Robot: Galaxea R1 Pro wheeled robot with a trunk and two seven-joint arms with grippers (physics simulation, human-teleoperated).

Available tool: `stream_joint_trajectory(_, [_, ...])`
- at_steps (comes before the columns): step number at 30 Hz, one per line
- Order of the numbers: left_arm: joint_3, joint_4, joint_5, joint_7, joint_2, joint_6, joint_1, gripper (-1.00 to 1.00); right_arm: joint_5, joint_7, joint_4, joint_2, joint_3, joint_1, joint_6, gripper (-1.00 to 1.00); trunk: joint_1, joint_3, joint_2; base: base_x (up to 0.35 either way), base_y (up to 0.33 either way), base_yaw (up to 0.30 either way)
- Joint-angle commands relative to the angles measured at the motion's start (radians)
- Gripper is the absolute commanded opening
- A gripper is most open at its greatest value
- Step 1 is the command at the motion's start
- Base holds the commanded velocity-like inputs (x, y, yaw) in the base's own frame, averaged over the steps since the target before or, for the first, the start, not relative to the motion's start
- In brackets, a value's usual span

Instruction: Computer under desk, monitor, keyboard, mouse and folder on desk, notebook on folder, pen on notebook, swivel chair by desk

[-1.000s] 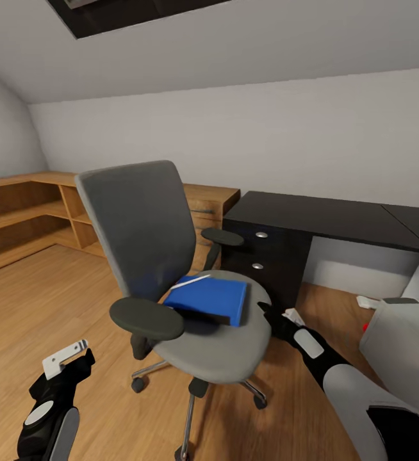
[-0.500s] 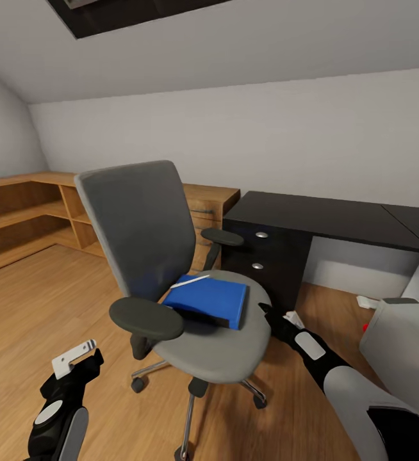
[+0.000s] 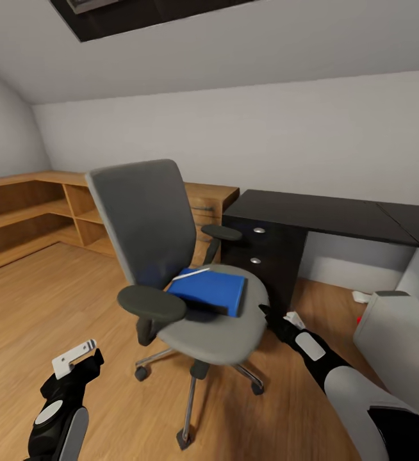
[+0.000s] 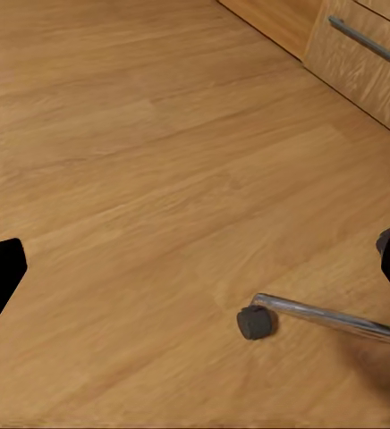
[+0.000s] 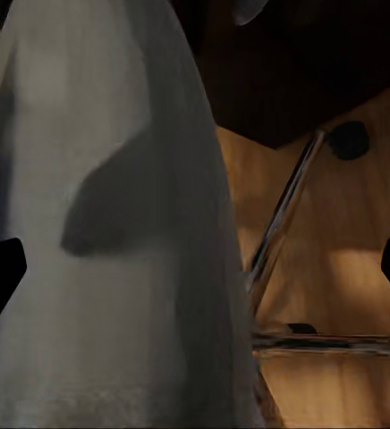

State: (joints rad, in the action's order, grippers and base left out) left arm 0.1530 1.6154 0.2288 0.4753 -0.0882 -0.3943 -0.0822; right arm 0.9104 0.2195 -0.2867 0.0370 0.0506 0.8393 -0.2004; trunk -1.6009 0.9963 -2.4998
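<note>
The grey swivel chair [image 3: 171, 256] stands mid-room, its seat turned toward me. On the seat lies the blue folder [image 3: 211, 291] with a white pen [image 3: 190, 273] across its far corner; a dark edge shows under its near side, perhaps the notebook. The black desk [image 3: 318, 211] with its drawer unit [image 3: 261, 256] is just behind the chair on the right. The light grey computer [image 3: 398, 333] sits on the floor at the right. My right gripper [image 3: 268, 315] [image 5: 195, 268] is open at the seat's right rim. My left gripper [image 3: 75, 362] [image 4: 195, 268] hangs open, low, left of the chair base.
A low light-wood shelving counter [image 3: 36, 211] runs along the left and back walls. A small white object [image 3: 361, 296] lies on the floor by the computer. The chair's chrome legs and casters [image 4: 254, 322] spread over the wood floor [image 3: 56, 301].
The chair has not moved relative to the desk, but the whole view has moved a little. My left gripper moved a bit to the right at first; the right one stayed at the seat rim.
</note>
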Motion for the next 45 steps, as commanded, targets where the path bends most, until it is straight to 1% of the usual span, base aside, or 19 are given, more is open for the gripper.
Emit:
stream_joint_trajectory(1, [0.000, 0.001, 0.009, 0.005, -0.001, -0.003, -0.001, 1.00, -0.002, 0.000, 0.009, 0.000, -0.006, 0.000, -0.005, 1.00, 0.001, 0.001, 0.000, -0.306, 0.000, 0.000])
stream_joint_trajectory(12, [0.000, 0.001, 0.009, 0.005, -0.001, -0.003, -0.001, 1.00, -0.002, -0.001, 0.010, 0.000, -0.006, 0.000, -0.005, 1.00, 0.001, 0.001, 0.000, -0.327, 0.000, 0.000])
stream_joint_trajectory(16, [0.000, 0.001, 0.009, 0.005, -0.001, -0.003, -0.001, 1.00, -0.002, -0.002, 0.010, -0.002, -0.006, 0.000, -0.005, 1.00, 0.001, 0.001, 0.000, -0.144, 0.000, 0.000])
stream_joint_trajectory(26, [0.000, 0.001, 0.009, 0.005, -0.001, -0.003, -0.001, 1.00, -0.002, 0.000, 0.011, -0.006, -0.008, 0.000, -0.005, 1.00, 0.001, 0.001, 0.000, -0.006, 0.000, 0.015])
stream_joint_trajectory(34, [0.000, 0.001, 0.009, 0.005, -0.001, -0.002, -0.001, 1.00, -0.002, -0.001, 0.011, -0.007, -0.008, 0.000, -0.004, 1.00, 0.001, 0.001, 0.000, 0.007, 0.000, 0.216])
stream_joint_trajectory(45, [-0.003, 0.001, 0.009, 0.003, -0.001, 0.000, -0.001, 1.00, -0.002, 0.003, 0.011, -0.006, -0.008, 0.000, -0.004, 1.00, 0.001, 0.001, 0.000, 0.280, 0.000, 0.276])
